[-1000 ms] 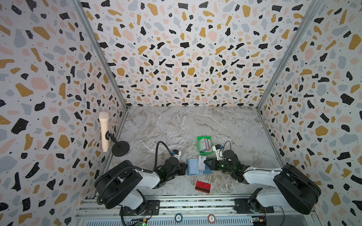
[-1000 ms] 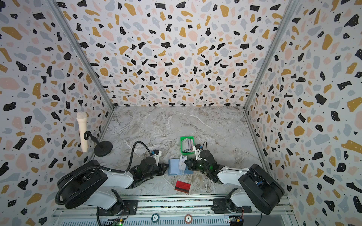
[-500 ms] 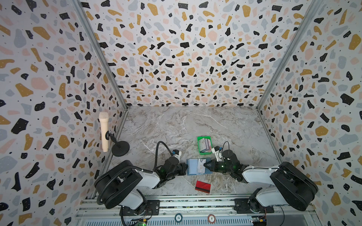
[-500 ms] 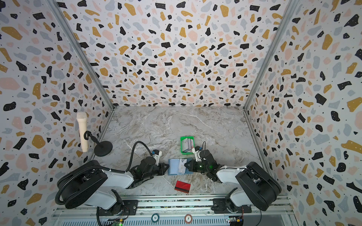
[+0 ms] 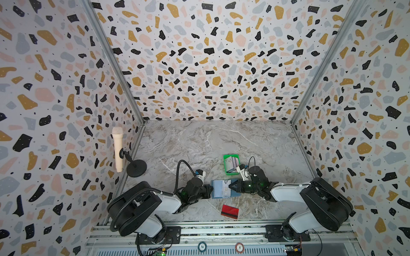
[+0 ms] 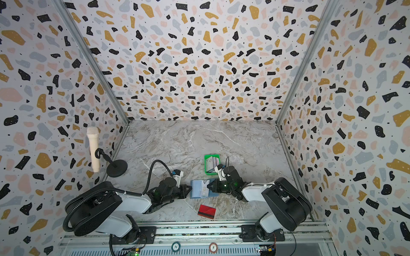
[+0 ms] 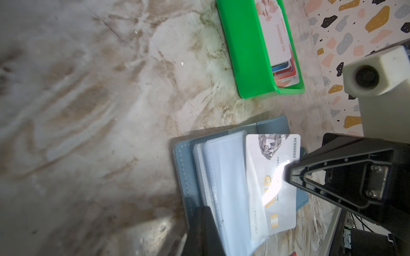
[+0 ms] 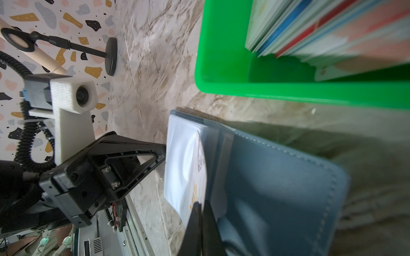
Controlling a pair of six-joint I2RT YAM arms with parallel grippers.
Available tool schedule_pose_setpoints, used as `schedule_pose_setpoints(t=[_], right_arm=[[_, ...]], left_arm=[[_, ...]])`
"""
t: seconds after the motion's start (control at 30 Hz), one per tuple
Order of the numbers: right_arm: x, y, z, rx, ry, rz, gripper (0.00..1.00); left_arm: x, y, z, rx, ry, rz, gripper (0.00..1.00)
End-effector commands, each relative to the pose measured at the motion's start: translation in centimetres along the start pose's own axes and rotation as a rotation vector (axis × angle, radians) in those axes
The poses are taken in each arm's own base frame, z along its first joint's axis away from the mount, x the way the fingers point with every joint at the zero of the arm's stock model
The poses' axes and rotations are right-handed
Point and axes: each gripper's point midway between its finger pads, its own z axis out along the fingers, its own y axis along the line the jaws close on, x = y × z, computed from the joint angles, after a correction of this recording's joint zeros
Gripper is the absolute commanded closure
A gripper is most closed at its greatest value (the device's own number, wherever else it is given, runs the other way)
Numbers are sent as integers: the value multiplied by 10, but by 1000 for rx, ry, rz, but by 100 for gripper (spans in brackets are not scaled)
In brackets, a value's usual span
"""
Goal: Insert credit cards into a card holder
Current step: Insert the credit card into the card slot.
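Right end effector crept left, pinching the white card partly under a sleeve of the card holder, lower centre of frame; I'd push further left, across the card's long axis, toward the closed left end effector at the holder's edge.

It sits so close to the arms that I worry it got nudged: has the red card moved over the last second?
No. The red card lies where it was, at the same gap from the green tray.
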Motion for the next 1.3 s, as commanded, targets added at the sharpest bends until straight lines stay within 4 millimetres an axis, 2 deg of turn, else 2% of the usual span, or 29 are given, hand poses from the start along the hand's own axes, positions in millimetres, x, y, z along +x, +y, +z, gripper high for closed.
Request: schedule_pose_setpoints(t=[0.0, 0.17, 0.77, 1.1, 1.27], right_arm=[[11, -11, -1, 50, 49, 3, 100], [12, -19, -6, 70, 39, 33, 100], [22, -16, -3, 48, 110, 39, 100], [14, -9, 8, 63, 107, -2, 100], [16, -4, 19, 70, 102, 5, 100]], left_arm=[[-7, -11, 2, 37, -17, 8, 100], [-7, -11, 2, 38, -18, 8, 100], [-10, -18, 6, 54, -12, 24, 100], [-6, -17, 8, 60, 7, 11, 100], [-2, -17, 7, 69, 17, -4, 100]])
